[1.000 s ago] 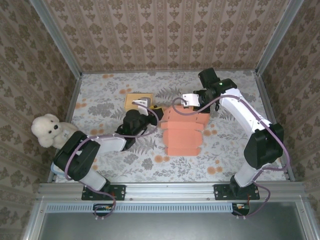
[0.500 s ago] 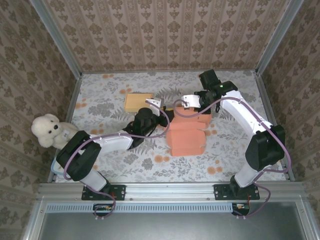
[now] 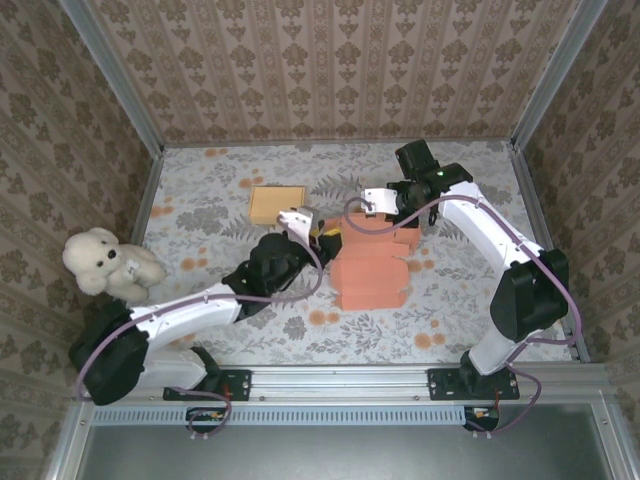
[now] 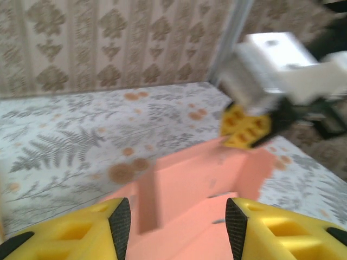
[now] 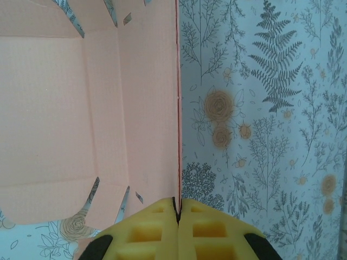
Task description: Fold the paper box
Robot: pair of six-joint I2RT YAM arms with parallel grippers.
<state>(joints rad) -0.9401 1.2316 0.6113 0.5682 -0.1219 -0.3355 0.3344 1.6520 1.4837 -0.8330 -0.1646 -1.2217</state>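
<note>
The salmon-pink paper box (image 3: 368,268) lies partly folded in the middle of the table, one wall standing upright. My right gripper (image 3: 384,208) is shut on the top edge of that wall at the far side; in the right wrist view its yellow fingers (image 5: 152,230) pinch the thin edge of the box (image 5: 81,108). My left gripper (image 3: 322,236) sits at the box's left side, open. In the left wrist view its pads (image 4: 120,222) stand wide apart over the box's inner panel (image 4: 190,189), facing the right gripper (image 4: 246,125).
A tan cardboard box (image 3: 277,203) rests behind the left gripper. A white teddy bear (image 3: 104,262) sits at the table's left edge. Patterned walls and metal posts (image 3: 112,77) close in three sides. Floral tabletop (image 3: 440,320) stretches in front of the paper box.
The left gripper moved right to the box's left side and opened wider, its elbow swinging down and left. The box has changed little, already partly folded before. The right gripper held its grip.
</note>
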